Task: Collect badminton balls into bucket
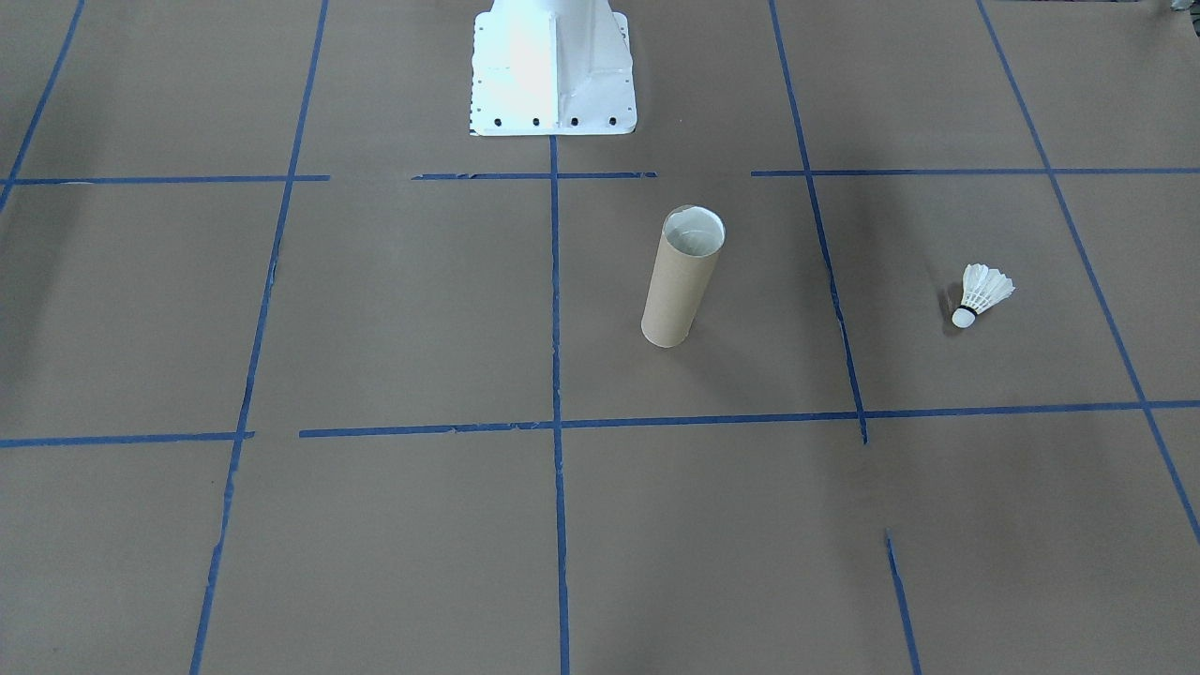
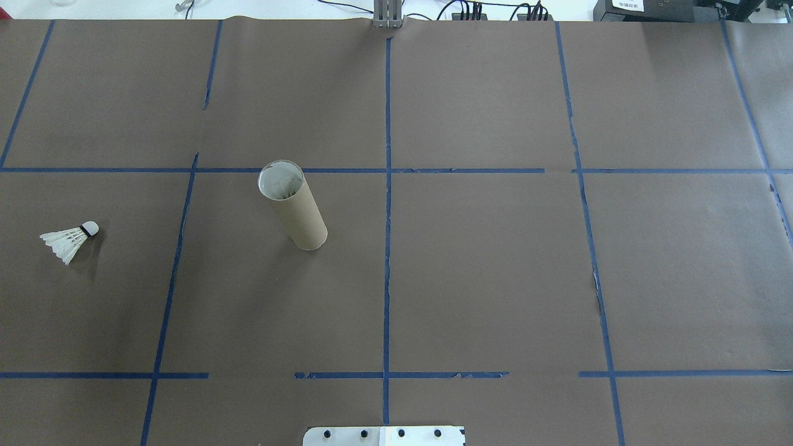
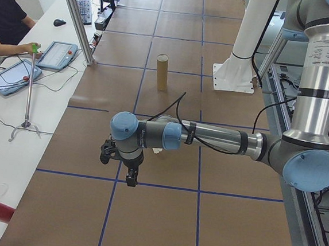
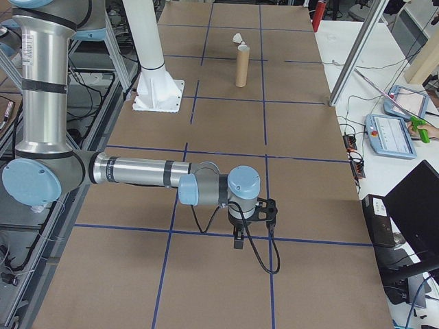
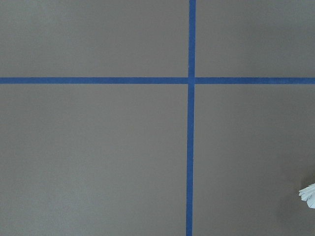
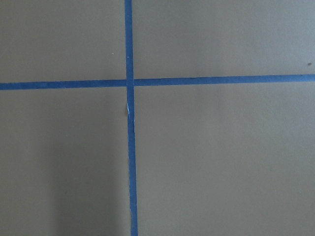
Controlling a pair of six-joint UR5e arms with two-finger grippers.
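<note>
Left gripper: finger state can't tell. Approach shuttlecock, mid-left of overhead frame, grip cork end; cardboard tube stands upright nearby.

A white feather shuttlecock lies on its side on the brown table, cork tip with thin black band toward a tan cardboard tube, which stands upright, open-topped, well apart from it.

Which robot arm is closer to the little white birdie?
The left. Its gripper hovers high up, to the side of the shuttlecock, feathers edging its wrist view. The right gripper hangs far away, past the cardboard tube.
</note>
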